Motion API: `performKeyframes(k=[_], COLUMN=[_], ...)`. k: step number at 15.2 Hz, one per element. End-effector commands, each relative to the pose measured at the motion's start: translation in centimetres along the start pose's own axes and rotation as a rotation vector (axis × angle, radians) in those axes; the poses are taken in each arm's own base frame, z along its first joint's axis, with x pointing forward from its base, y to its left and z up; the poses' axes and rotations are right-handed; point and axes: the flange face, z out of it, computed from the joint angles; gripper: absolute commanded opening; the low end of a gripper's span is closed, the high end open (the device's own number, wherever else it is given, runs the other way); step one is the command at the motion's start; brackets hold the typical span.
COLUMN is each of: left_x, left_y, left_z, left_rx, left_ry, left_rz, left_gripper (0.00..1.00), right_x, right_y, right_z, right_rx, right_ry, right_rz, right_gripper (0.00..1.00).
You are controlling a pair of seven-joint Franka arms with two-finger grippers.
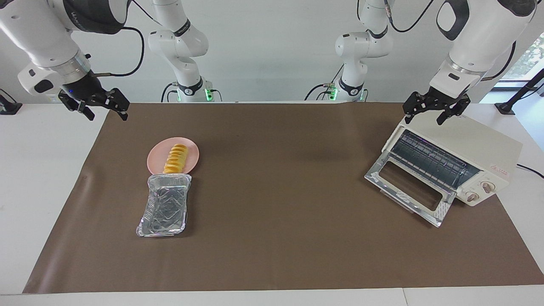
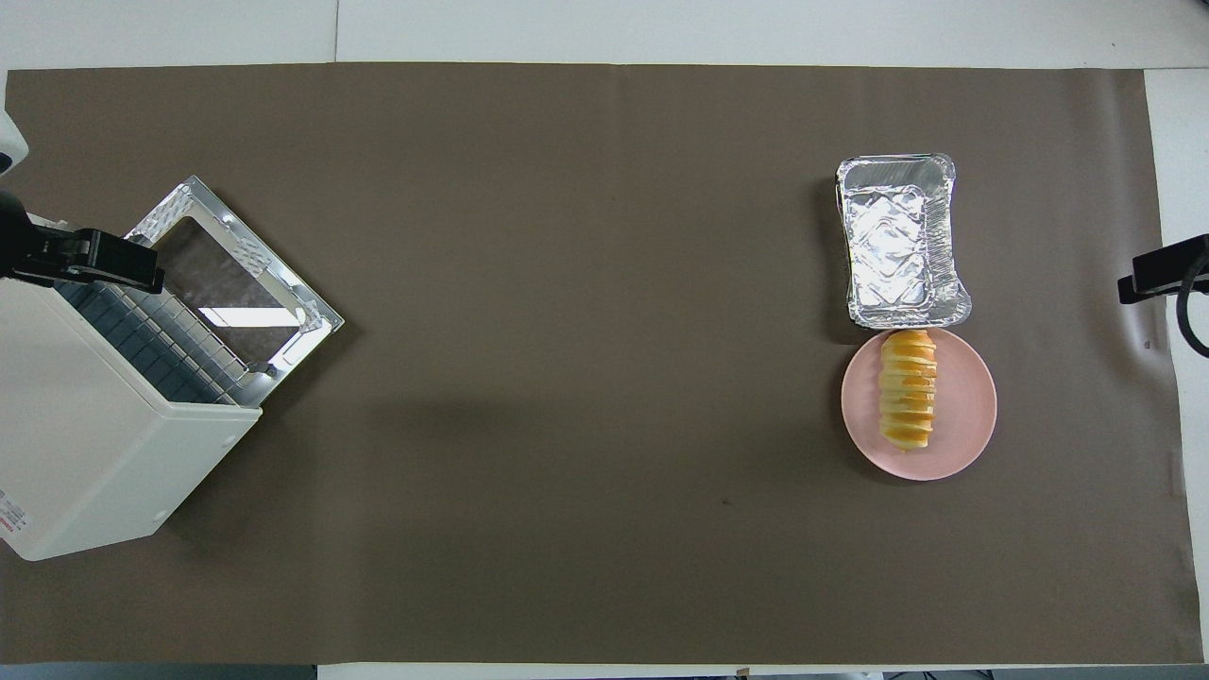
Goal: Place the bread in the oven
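Both claws are spread and hold nothing: my right claw [image 1: 94, 103] hangs over the worktop's edge, my left claw [image 1: 434, 107] over the oven [image 1: 476, 144]. My bread [image 1: 176, 158] lies on the pink plate [image 1: 192, 158]. It looks soft and light, so I'd pinch its middle gently.

Yellow-orange ridged bread [image 1: 175, 158], pink plate [image 1: 158, 158], crinkled silver tray [image 1: 163, 207], cream oven [image 1: 471, 146].

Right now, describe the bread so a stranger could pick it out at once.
On the brown mat, toward the right arm's end, sits a round pink plate. The bread lies on it: a small ridged yellow-orange loaf, unlike the empty, crinkled silver foil tray touching the plate's edge.
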Motion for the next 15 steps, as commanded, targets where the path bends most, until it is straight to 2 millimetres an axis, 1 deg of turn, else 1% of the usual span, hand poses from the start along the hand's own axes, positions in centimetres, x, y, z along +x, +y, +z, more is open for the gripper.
performKeyframes(k=[1,3,4,8,9,11,12,13,14,15], left_x=[-0.8,-0.8,-0.8,-0.8,-0.8,-0.8,-0.8,-0.8,-0.8,-0.8], left_y=[-0.1,0.0,0.0,-0.1,0.0,-0.1,-0.1,0.0,0.0,0.0], left_z=[-0.3,-0.4,-0.4,-0.3,-0.4,-0.3,-0.3,-0.4,-0.4,-0.4], left_rx=[-0.019,-0.019,-0.019,-0.019,-0.019,-0.019,-0.019,-0.019,-0.019,-0.019], left_ry=[0.008,0.009,0.009,0.008,0.009,0.008,0.008,0.009,0.009,0.009], left_rz=[-0.014,-0.014,-0.014,-0.016,-0.014,-0.014,-0.014,-0.014,-0.014,-0.014], left_gripper=[1.00,1.00,1.00,1.00,1.00,1.00,1.00,1.00,1.00,1.00], right_x=[-0.6,-0.6,-1.1,-3.3,-4.0,-4.8,-5.3,-6.0,-6.3,-6.2], right_y=[0.0,-0.1,-0.2,-0.9,-1.1,-1.8,-2.0,-2.2,-3.1,-3.8], right_z=[0.1,0.2,0.5,3.6,4.7,6.7,8.0,10.0,12.0,13.6], right_rx=[-0.013,-0.013,-0.008,0.012,0.015,0.020,0.021,0.021,0.019,0.018], right_ry=[-0.013,-0.016,-0.028,-0.078,-0.082,-0.060,-0.046,-0.048,-0.035,-0.021], right_rz=[0.021,0.035,0.025,0.042,0.041,0.033,0.044,0.069,0.082,0.092], right_gripper=[1.00,1.00,1.00,1.00,1.00,1.00,1.00,1.00,1.00,1.00])
